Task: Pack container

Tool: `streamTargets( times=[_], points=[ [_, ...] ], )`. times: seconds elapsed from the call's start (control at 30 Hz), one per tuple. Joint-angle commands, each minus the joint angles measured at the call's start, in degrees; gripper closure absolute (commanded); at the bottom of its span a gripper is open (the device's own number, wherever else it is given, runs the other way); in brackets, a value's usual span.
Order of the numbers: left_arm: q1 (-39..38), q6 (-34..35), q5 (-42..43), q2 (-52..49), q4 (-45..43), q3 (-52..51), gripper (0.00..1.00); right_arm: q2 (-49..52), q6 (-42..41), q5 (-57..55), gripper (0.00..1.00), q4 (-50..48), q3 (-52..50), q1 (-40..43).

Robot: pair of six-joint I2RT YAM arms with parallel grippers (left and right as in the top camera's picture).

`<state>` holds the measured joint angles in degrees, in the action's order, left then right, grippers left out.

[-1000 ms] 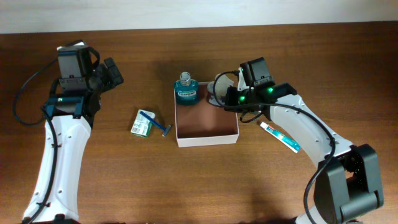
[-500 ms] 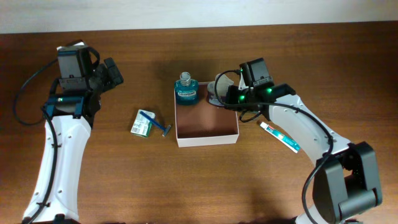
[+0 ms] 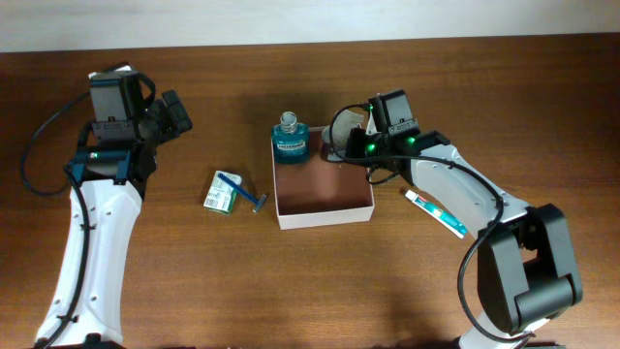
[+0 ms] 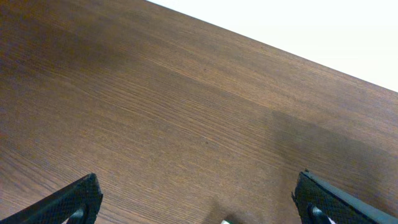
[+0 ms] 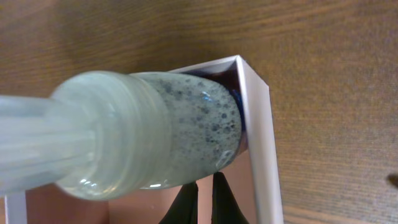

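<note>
Container (image 3: 325,216) sitting on table (image 3: 310,291), between both arms. Right gripper (image 5: 203,198) hovering at its back right corner. Pale frothy bottle (image 5: 155,137) standing inside that corner. Fingertips (image 5: 186,205) showing close together; cannot tell whether gripping anything. Left gripper (image 4: 199,202) hanging well left, fingers spread wide. Blue bottle (image 3: 290,143) standing at back left corner.
</note>
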<state>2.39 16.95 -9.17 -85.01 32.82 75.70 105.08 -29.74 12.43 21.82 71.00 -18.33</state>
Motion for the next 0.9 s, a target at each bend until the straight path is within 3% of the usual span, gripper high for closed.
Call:
streamTargets(
  times=[0.0, 0.27, 0.4, 0.6, 0.87],
  points=[
    [0.3, -0.1, 0.2, 0.1, -0.1, 0.7, 0.01, 0.4, 2.5, -1.1, 0.96, -0.7, -0.3, -0.4],
    [0.3, -0.1, 0.2, 0.1, -0.1, 0.7, 0.01, 0.4, 4.1, 2.2, 0.96, 3.6, -0.3, -0.4],
    [0.3, -0.1, 0.2, 0.1, -0.1, 0.7, 0.01, 0.2, 8.9, 9.1, 0.95, 4.3, -0.3, -0.4],
    [0.3, -0.1, 0.2, 0.1, -0.1, 0.7, 0.01, -2.3, 9.8, 17.1, 0.95, 4.5, -0.3, -0.4],
    [0.3, -0.1, 0.2, 0.1, -0.1, 0.7, 0.01, -7.3, 9.8, 18.4, 0.95, 6.7, -0.3, -0.3]
  ],
)
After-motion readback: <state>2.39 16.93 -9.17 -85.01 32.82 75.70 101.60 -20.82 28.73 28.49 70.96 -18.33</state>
